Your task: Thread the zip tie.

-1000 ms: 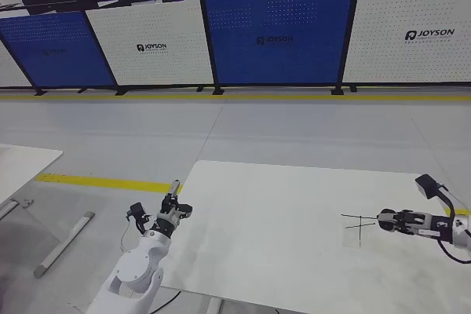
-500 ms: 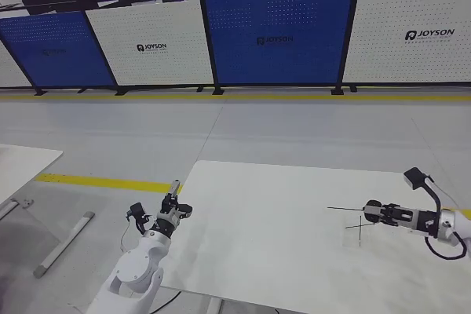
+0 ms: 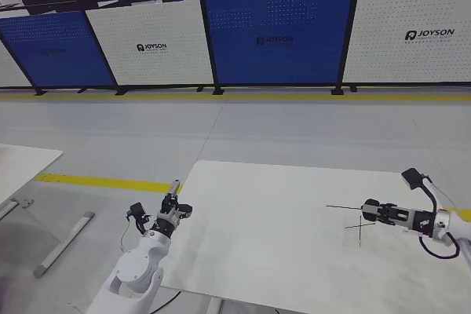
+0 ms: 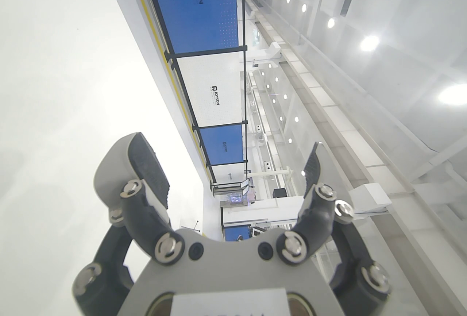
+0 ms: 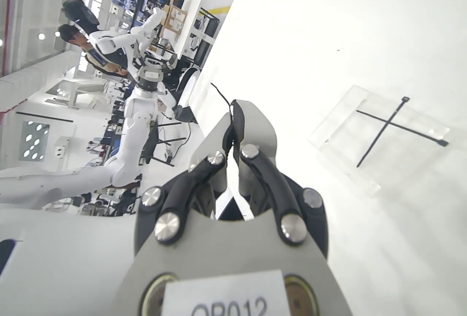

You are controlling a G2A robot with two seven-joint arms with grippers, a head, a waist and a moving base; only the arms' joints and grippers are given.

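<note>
The right gripper [image 5: 233, 113], clamped on a thin black plastic zip tie [image 5: 220, 93], has carried it left over the white table [image 3: 282, 235], away from two crossed black zip ties [image 5: 390, 122] on a clear plastic plate [image 5: 339, 135] at right. The left gripper [image 4: 233, 157], jaws apart, stays at the near-left edge.

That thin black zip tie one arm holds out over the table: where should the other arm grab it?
At its free end. The zip tie sticks out from the shut right gripper toward the middle of the table, so the open left gripper would probably come from that side and close across the thin strap.
</note>
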